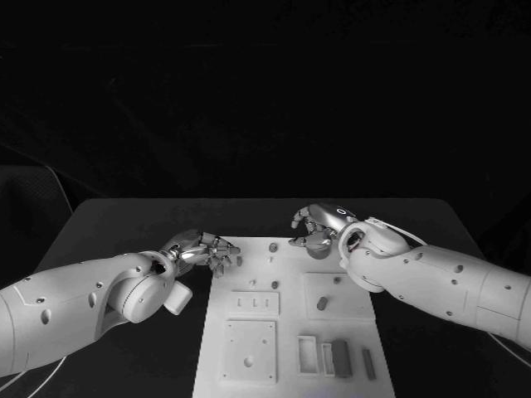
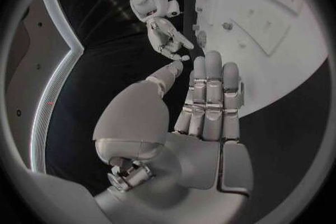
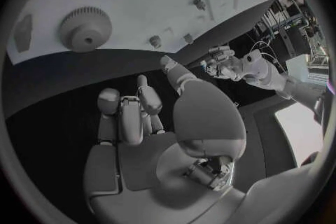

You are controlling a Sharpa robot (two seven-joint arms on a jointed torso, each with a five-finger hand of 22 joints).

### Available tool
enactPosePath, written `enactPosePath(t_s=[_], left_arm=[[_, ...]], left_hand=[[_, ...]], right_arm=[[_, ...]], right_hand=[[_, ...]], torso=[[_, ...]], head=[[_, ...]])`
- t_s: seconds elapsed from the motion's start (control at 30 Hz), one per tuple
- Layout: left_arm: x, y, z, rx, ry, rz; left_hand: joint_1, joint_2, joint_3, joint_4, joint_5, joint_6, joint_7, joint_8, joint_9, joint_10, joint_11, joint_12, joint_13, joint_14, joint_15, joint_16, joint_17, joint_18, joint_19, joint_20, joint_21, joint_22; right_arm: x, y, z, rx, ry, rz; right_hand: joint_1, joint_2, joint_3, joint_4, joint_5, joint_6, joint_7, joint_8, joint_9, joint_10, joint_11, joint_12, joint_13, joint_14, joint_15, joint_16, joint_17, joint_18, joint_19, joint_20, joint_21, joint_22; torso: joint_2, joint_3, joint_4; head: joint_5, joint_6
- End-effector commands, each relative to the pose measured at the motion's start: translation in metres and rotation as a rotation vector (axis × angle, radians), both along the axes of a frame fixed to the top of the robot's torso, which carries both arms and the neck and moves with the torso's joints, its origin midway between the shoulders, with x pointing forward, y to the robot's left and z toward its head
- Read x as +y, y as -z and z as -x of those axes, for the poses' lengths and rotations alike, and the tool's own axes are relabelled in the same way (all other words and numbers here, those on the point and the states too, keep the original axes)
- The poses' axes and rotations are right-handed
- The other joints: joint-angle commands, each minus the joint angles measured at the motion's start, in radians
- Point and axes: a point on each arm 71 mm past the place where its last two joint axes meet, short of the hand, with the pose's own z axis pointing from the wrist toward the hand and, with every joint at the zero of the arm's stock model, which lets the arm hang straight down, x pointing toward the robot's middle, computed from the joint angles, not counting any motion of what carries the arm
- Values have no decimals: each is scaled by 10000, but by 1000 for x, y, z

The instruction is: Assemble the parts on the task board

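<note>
The white task board [image 1: 292,332] lies in the middle of the black table. My left hand [image 1: 206,251] hovers at its far left corner, fingers stretched out flat and side by side [image 2: 210,95], holding nothing. My right hand [image 1: 319,225] hangs over the board's far edge with fingers loosely bent and apart [image 3: 129,115], nothing in them. A round toothed gear [image 3: 85,28] sits on the board ahead of the right hand. Small pegs [image 1: 271,247] stand near the far edge. Two grey bar parts [image 1: 340,357] lie at the near right.
Raised square plates [image 1: 251,351] with holes and slots cover the board. An oval peg [image 1: 322,303] sits by my right forearm. Black table [image 1: 110,232] runs on both sides of the board.
</note>
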Motion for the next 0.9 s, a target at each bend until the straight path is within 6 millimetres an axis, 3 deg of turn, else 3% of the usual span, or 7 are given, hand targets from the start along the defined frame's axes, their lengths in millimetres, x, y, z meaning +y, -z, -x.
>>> enactPosePath(t_s=[0.03,0.3,0.4,0.47,0.63,0.8,0.9], left_arm=[[-1,-2,1,-168,126,159],[5,-6,1,-725,222,188],[11,-6,-2,-730,98,128],[13,-6,-2,-728,56,109],[14,-5,-3,-718,34,80],[12,-5,-4,-681,64,59],[13,-4,-3,-587,66,105]], left_hand=[[-107,-14,-79,7,37,23,4,-61,-10,-56,19,-40,-5,-32,5,42,15,178,72,-27,4,-17],[-103,-14,-79,3,38,23,4,-63,-11,-57,19,-42,-5,-33,4,42,19,179,72,-28,3,-18],[-99,-11,-77,0,39,24,3,-64,-11,-57,18,-42,-5,-33,3,43,21,180,72,-29,2,-19],[-98,-10,-76,0,39,24,3,-64,-11,-57,18,-42,-5,-33,3,43,22,180,72,-29,2,-19],[-94,-7,-75,-3,40,25,2,-65,-11,-56,17,-43,-5,-33,3,43,25,181,73,-30,2,-20],[-91,-6,-74,-4,41,26,2,-66,-11,-56,17,-43,-5,-33,2,44,27,182,73,-30,2,-20],[-90,-4,-74,-5,41,27,2,-66,-11,-56,17,-43,-4,-33,2,44,29,182,73,-30,2,-21]], right_arm=[[-15,-4,4,612,263,-360],[-43,0,5,1477,352,-262],[-53,2,2,1704,455,-140],[-56,4,0,1823,513,-47],[-58,13,-9,2334,659,152],[-59,18,-15,2220,902,78],[-60,21,-19,2194,953,234]], right_hand=[[-122,-111,-38,31,10,-86,160,17,-25,-95,15,-65,-14,-92,18,-78,-29,177,15,37,1291,15],[-388,-397,-169,57,5,-460,186,-76,-123,-317,58,-149,-33,-283,40,-166,-97,169,-122,56,1203,20],[-596,-511,-278,40,3,-1048,218,-140,-259,-676,154,-263,-50,-690,89,-325,-224,122,-398,89,1057,-6],[-654,-545,-323,34,8,-1205,217,-155,-293,-757,179,-282,-50,-920,102,-421,-400,107,-464,98,1028,-12],[-823,-619,-448,43,4,-1522,223,-163,-360,-928,237,-303,-39,-1313,132,-557,-652,70,-599,116,977,-21],[-921,-649,-508,61,7,-1760,228,-180,-409,-1032,273,-299,-22,-1415,150,-557,-646,50,-670,123,954,-25],[-921,-649,-508,61,7,-1760,228,-180,-409,-1032,273,-299,-22,-1415,150,-557,-646,50,-670,123,954,-25]], torso=[[-10,52,-46],[-2,166,-171],[18,230,-187],[22,231,-170],[28,179,-160],[44,183,-130],[36,158,-129]], head=[[-26,47],[4,84],[21,90],[3,77],[46,75],[30,48],[10,28]])
